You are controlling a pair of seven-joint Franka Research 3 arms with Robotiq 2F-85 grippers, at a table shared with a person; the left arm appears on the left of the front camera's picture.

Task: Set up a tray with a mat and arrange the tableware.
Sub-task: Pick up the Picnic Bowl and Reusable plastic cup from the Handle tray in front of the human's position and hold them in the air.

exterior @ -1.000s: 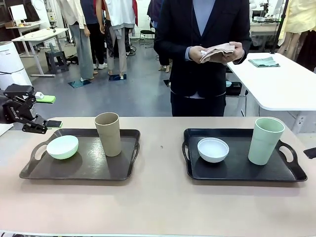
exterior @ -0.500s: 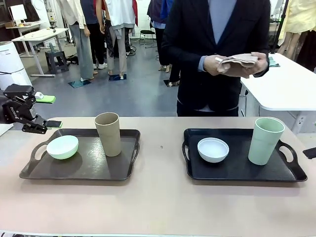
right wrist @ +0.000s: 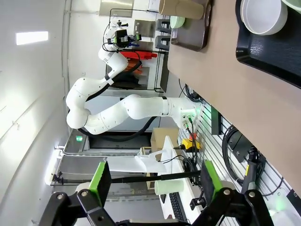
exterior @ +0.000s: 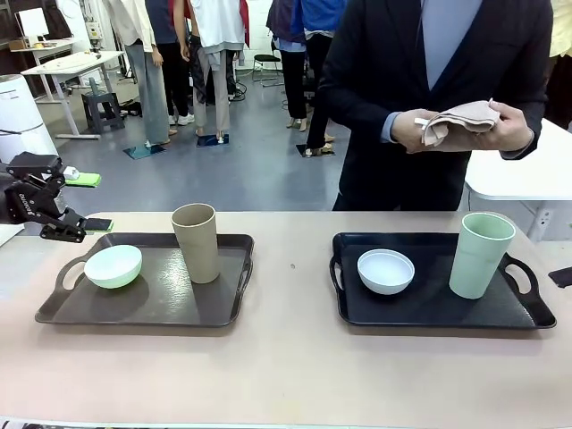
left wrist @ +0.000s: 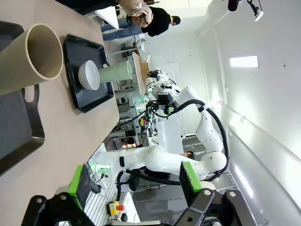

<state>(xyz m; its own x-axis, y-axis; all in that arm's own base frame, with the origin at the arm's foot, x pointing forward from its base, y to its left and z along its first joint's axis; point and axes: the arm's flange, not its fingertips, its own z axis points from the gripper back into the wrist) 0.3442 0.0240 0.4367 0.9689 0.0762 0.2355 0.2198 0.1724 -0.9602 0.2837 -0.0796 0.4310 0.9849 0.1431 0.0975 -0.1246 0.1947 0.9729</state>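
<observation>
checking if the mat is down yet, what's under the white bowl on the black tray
The small round white-grey bowl sits on the bare black plastic tray, no mat around it. The patch beneath its base is covered.

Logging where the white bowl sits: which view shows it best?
The front view: the white bowl sits whole on the right tray. The left wrist view shows the bowl small and sideways; the right wrist view crops it.
</observation>
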